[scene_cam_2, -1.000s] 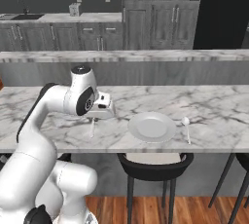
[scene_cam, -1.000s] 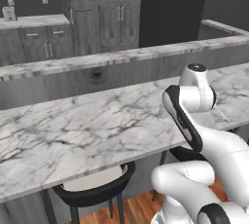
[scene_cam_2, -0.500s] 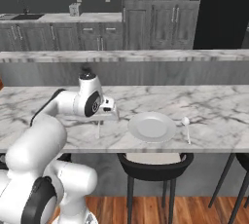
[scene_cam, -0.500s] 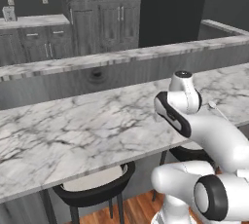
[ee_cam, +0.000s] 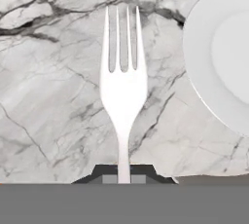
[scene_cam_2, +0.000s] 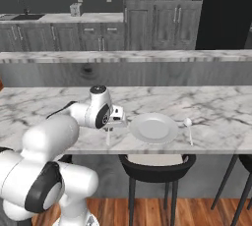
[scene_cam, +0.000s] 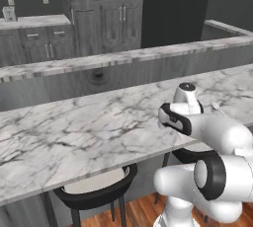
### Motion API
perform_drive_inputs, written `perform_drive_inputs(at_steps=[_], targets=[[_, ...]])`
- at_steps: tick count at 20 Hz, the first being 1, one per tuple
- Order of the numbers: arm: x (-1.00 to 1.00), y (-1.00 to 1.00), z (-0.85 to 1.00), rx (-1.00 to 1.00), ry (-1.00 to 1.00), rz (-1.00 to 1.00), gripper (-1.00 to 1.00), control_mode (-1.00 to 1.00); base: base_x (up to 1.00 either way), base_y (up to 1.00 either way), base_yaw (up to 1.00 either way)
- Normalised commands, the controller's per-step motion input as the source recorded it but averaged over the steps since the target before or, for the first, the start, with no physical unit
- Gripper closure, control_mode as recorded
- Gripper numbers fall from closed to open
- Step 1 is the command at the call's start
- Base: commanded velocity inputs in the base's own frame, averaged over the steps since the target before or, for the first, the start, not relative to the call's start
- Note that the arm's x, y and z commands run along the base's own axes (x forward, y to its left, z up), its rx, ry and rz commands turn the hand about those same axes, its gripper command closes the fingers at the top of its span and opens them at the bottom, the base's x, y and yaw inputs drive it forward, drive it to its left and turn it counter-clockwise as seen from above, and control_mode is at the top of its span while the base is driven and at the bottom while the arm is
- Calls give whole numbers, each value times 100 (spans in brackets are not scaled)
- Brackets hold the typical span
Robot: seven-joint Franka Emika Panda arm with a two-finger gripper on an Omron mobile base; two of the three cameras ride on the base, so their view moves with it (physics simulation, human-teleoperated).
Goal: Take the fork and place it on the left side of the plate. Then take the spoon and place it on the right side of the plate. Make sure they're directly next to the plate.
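My gripper [ee_cam: 123, 175] is shut on the handle of the pale fork [ee_cam: 122, 82], whose tines point away from the hand over the marble counter. The white plate [ee_cam: 221, 47] lies just to the fork's right in the hand view, a narrow gap apart. In the right base view the gripper [scene_cam_2: 115, 122] hangs low over the counter just left of the plate [scene_cam_2: 153, 127], with the fork's tines pointing away from the counter's front edge. The spoon [scene_cam_2: 188, 127] lies on the counter to the right of the plate, bowl away from the edge.
The marble counter [scene_cam_2: 44, 107] stretches wide to the left, with a raised ledge [scene_cam_2: 147, 57] behind it. Black stools [scene_cam_2: 155, 163] stand under the front edge. My own arm [scene_cam: 207, 127] hides the plate area in the left base view.
The arm has bent down and swung right, bringing the hand with the fork low over the counter beside the plate's left edge. Plate and spoon have not moved.
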Motion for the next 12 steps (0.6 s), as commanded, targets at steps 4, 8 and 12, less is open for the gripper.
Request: perform_drive_inputs(at_steps=[4,8,12], targets=[[39,-15,-32,0,0,0,100,-100,0,0,0],[38,-1,-16,0,0,-1,100,-100,0,0,0],[23,0,-13,0,1,-1,100,-100,0,0,0]])
